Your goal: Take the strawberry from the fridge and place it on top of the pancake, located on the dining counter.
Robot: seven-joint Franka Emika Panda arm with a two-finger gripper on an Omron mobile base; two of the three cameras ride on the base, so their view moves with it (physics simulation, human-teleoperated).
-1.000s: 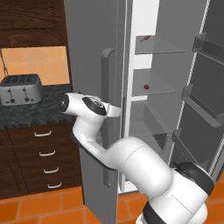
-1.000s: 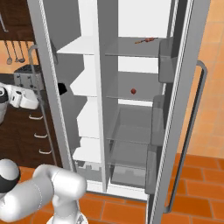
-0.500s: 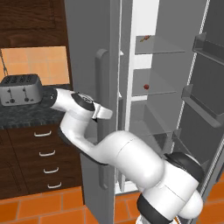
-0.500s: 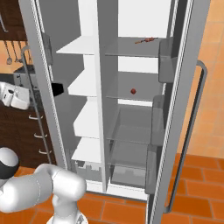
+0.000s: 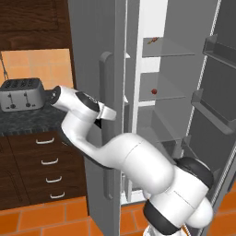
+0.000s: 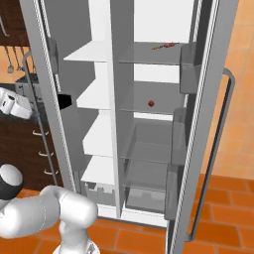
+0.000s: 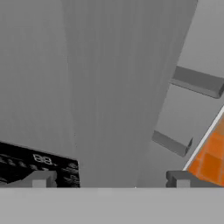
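Since the earlier frames the white arm's forearm has swung further left, away from the long grey door handle (image 5: 107, 124) toward the silver four-slot toaster (image 5: 22, 93) on the black-topped bench (image 5: 27, 119), and the fingers have spread. The left base view shows the tall grey side-by-side fridge (image 5: 184, 69) with its doors open and the small red strawberry (image 5: 154, 91) on a middle glass shelf. The right base view shows the same strawberry (image 6: 151, 103) on that shelf and the white shelved interior. The hand view shows the end effector (image 7: 111, 178) with its fingers (image 7: 41, 178) wide apart, holding nothing, facing the grey door beside the black dispenser panel (image 7: 37, 164). The arm bends sharply leftward.
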